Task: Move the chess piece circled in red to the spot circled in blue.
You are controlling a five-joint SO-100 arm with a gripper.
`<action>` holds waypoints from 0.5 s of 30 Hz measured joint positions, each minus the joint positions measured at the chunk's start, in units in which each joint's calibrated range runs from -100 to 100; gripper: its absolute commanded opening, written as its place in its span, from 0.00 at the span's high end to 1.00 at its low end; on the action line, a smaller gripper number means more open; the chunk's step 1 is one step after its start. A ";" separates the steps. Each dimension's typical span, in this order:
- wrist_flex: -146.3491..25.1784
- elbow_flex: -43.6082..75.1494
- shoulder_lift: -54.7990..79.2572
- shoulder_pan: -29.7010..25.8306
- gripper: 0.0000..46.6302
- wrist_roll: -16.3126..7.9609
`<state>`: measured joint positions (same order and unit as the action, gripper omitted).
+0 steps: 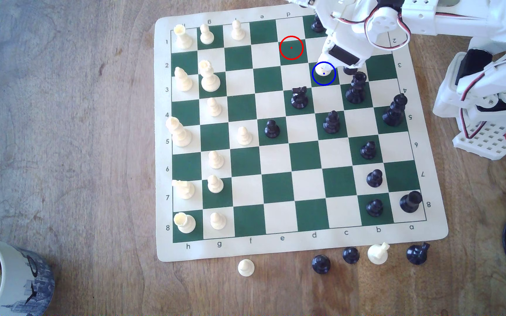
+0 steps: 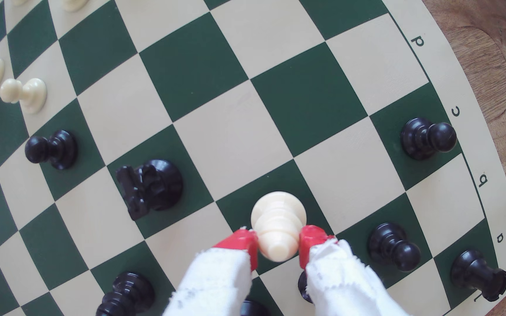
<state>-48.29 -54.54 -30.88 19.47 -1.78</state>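
The ribbed, cream plastic bishop (image 2: 277, 224) is pinched at its tapered head by the red-tipped, cloth-wrapped gripper (image 2: 278, 245). Its round base is set on the blue-ringed green square (image 1: 324, 73).

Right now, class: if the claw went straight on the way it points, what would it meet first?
The claw is shut on the bishop, pointing down; it would probably press the bishop onto the green square under it. Depth is unclear.

Wooden table (image 1: 78, 136), chess mat (image 1: 306, 246), mug (image 1: 11, 279), stray pieces beside mat
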 measured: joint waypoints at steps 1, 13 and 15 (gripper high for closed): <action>0.48 -0.72 0.00 -0.22 0.95 0.00; 2.63 -1.81 1.34 0.29 0.95 0.10; 2.79 -1.81 1.76 0.29 0.95 0.29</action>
<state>-45.50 -56.35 -29.12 19.76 -1.49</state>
